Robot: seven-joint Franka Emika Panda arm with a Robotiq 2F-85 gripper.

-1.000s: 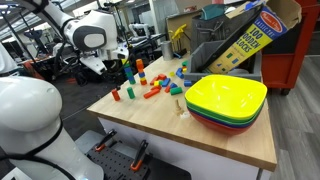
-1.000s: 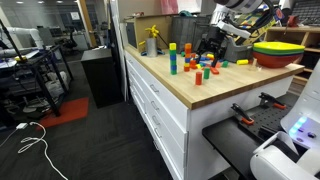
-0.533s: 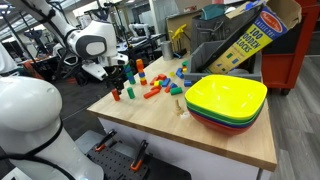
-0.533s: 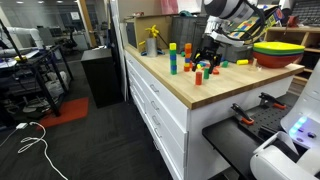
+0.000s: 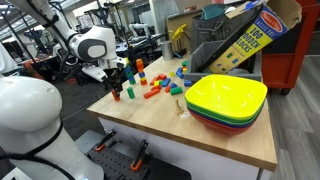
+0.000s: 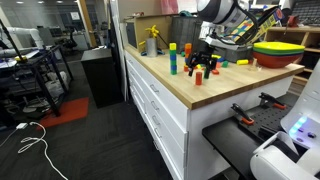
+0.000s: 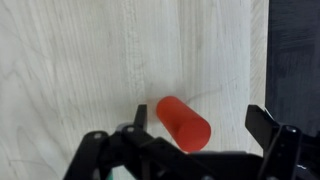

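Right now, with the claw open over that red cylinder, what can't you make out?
- Wrist view: the lower end of the red cylinder disappears under the dark body of the claw; the neighbouring blocks lie outside this frame.
- Exterior view: the gap between claw and table is too small to judge.
- Exterior view: the insides of the lower stacked bowls are hidden by the top one.

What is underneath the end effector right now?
Under the end effector: a red cylinder standing upright on the wooden table, between open fingers. The table behind its black body is covered.
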